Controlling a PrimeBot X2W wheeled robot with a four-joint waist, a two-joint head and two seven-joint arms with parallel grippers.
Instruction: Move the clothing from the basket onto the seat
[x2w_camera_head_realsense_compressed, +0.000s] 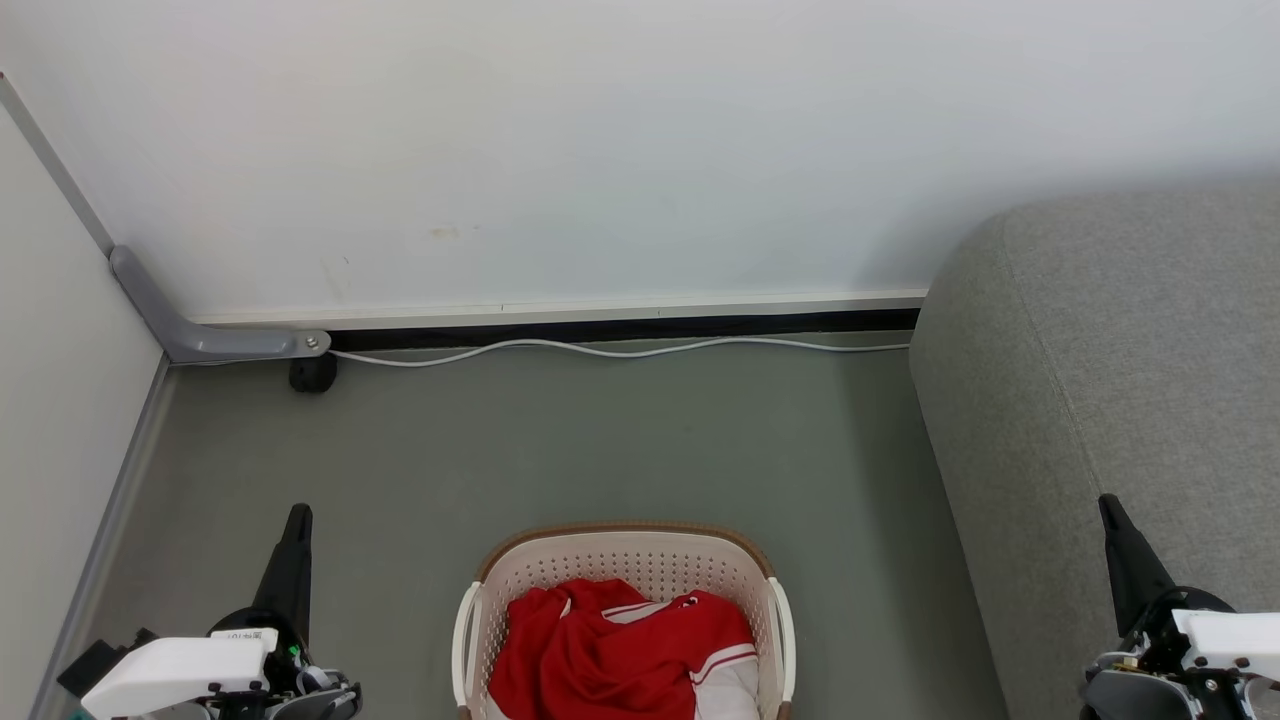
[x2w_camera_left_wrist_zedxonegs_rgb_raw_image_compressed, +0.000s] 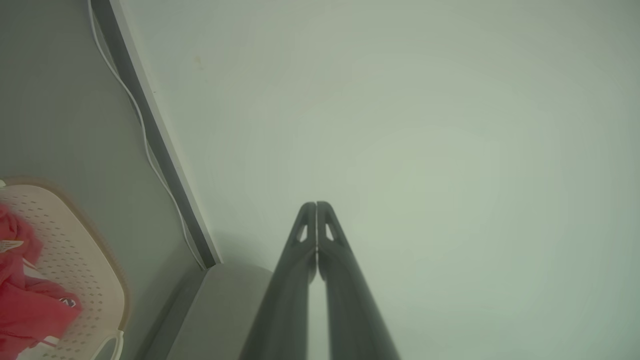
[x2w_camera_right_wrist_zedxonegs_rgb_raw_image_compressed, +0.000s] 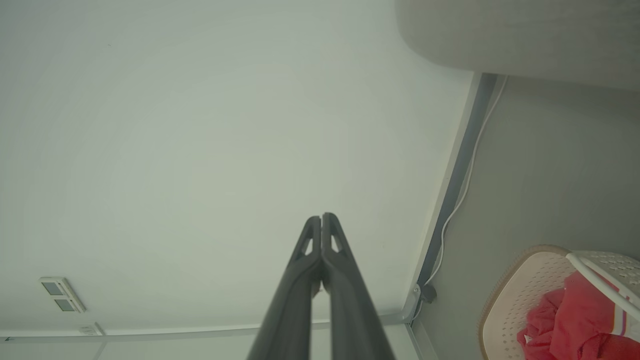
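Pretty sure this is square one: all the clothing (x2w_camera_head_realsense_compressed: 620, 650) is piled in the basket (x2w_camera_head_realsense_compressed: 625, 530), which is on the floor (x2w_camera_head_realsense_compressed: 600, 440) at the bottom middle of the head view. The part of the seat (x2w_camera_head_realsense_compressed: 1120, 350) I can see has nothing red on it. The left gripper (x2w_camera_head_realsense_compressed: 298, 515) is off to the basket's left. The right gripper (x2w_camera_head_realsense_compressed: 1108, 502) is well off to its right, in front of the seat, so the basket lies between them and neither touches it. Both sets of jaws are pressed together tip to tip with nothing in them. The wrist views make that obvious: the fingers (x2w_camera_left_wrist_zedxonegs_rgb_raw_image_compressed: 295, 270) meet at the tips and aim at the wall (x2w_camera_left_wrist_zedxonegs_rgb_raw_image_compressed: 400, 125), not down at the laundry. From the left wrist the red fabric is way off in the lower-left corner, and from the right wrist it's in the lower-right corner. So the clothing is off to the side of each pair of jaws, not ahead of them. My guess at the next move: one arm swings in over the basket, tips its fingers down, spreads the jaws and comes down on top of the heap. The fabric looks thin and floppy, so I'd go for a bunched fold rather than a flat bit.
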